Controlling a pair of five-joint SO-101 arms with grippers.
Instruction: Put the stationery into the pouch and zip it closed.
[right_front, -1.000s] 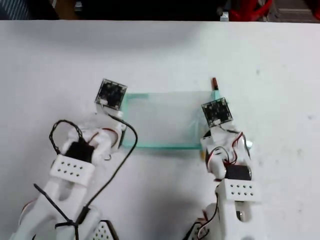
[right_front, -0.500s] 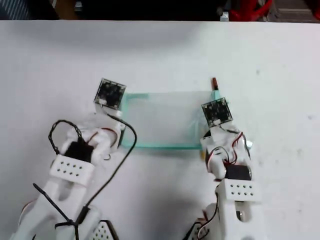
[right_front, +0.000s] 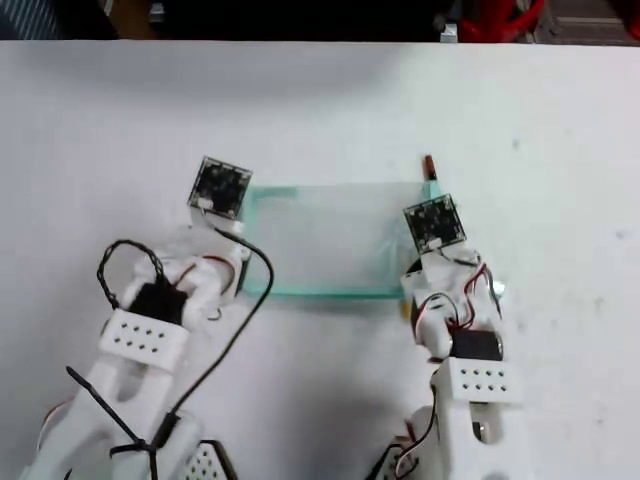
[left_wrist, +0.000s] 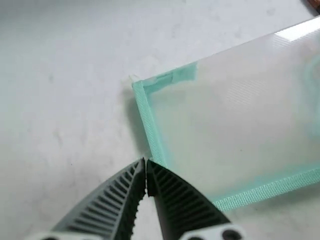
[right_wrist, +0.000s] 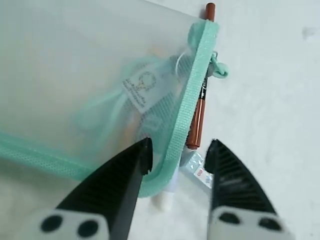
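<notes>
Beside one pouch (right_front: 320, 240), one brown pen (right_wrist: 199, 112)

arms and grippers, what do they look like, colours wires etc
Both arms are white plastic with black motors and hole-dotted plates. The left arm carries a looping black cable, the right arm red and white wires. The left gripper is grey and ribbed; the right gripper is black.

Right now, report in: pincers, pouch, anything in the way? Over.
Left pincer shut at a corner edge of the pouch. Right pincer open, straddling its other end. Brown pen lying along that end, tip past the pouch.
</notes>
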